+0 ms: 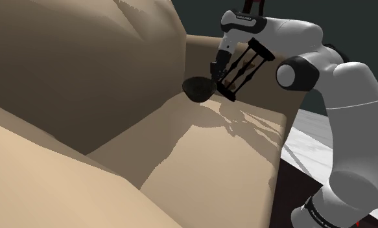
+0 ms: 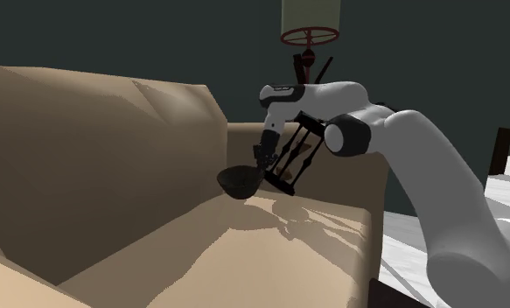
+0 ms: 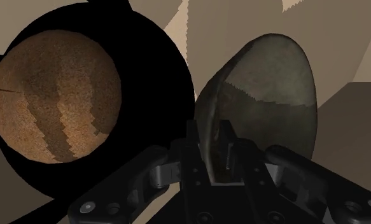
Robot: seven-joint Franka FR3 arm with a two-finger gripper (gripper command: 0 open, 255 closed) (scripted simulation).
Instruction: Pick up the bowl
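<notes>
All-black two-finger gripper [image 3: 210, 137] is narrow, closed on the rim of the dark grey-green round bowl [image 3: 266, 102], one finger inside the wall and one outside

Bowl [image 1: 199, 88] hangs roughly upright under the hand and looks clear of the seat of the tan sofa [image 1: 207, 162], over the seat's far corner where backrest meets armrest

Black rod-frame stand with a round brown mottled top [image 3: 55, 95] sits just beside the hand [image 2: 260, 159], leaning by the armrest

Handling judgement:
- wall looks rigid and smooth, likely slick on the pads
- probably light, but a one-sided rim pinch leaves the weight hanging off to the side, so it could pivot
- rim is the right place to hold it, with the wall deep between the pads; the body is too wide to span
- keep clear of the rods
</notes>
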